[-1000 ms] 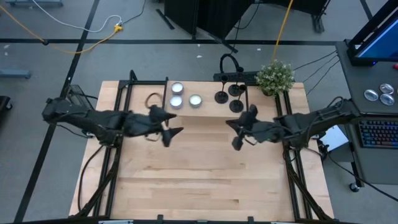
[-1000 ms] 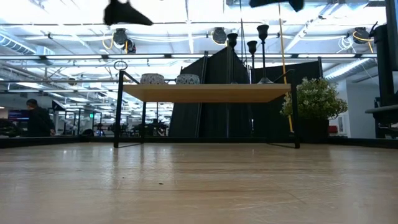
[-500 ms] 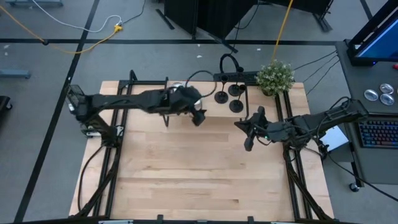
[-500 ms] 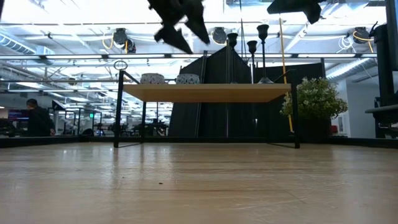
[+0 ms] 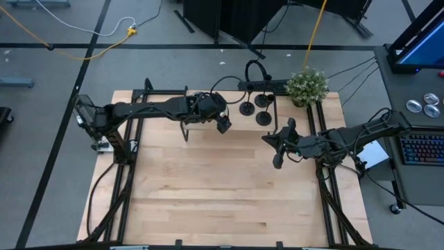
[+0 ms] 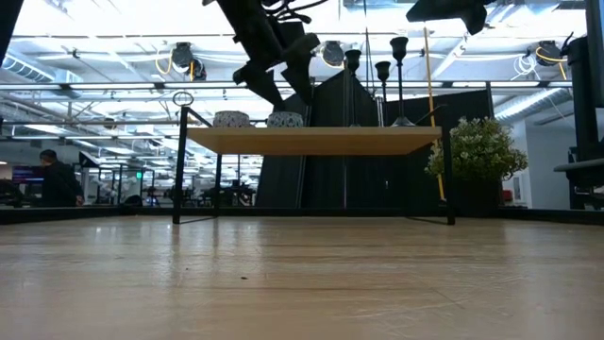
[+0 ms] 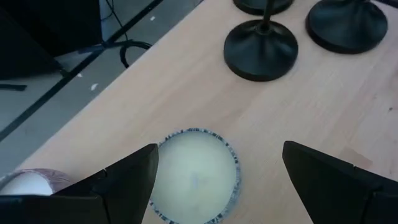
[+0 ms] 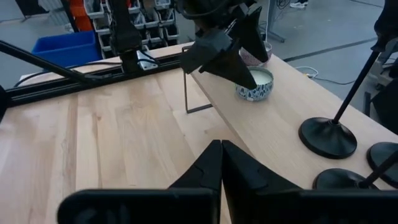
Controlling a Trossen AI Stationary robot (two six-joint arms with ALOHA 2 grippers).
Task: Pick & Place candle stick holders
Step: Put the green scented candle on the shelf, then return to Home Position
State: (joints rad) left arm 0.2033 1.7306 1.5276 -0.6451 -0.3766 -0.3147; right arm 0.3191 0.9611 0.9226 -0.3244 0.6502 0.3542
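Observation:
Three black candle stick holders (image 5: pixel 257 109), round bases with thin upright stems, stand on a raised wooden shelf (image 5: pixel 236 125) at the table's far side. They show in the low view (image 6: pixel 381 71) and the left wrist view (image 7: pixel 260 42). My left gripper (image 5: pixel 222 126) is open just above the shelf. Its fingers stand on either side of a white tealight candle (image 7: pixel 196 175) without touching it, left of the holders. My right gripper (image 5: pixel 277 151) is shut and empty, in the air near the shelf's right end.
Two more white candles (image 6: pixel 231 119) sit on the shelf's left part, under my left arm. A small potted plant (image 5: pixel 306 85) stands at the shelf's far right corner. The shelf stands on thin black legs (image 8: pixel 186 93). Bare wood lies toward the near edge (image 5: pixel 222 194).
My left gripper has swung from mid-table toward the far edge and right, over the shelf, then come down over the white candle beside the holders. My right gripper has drawn back a little toward the table's right edge.

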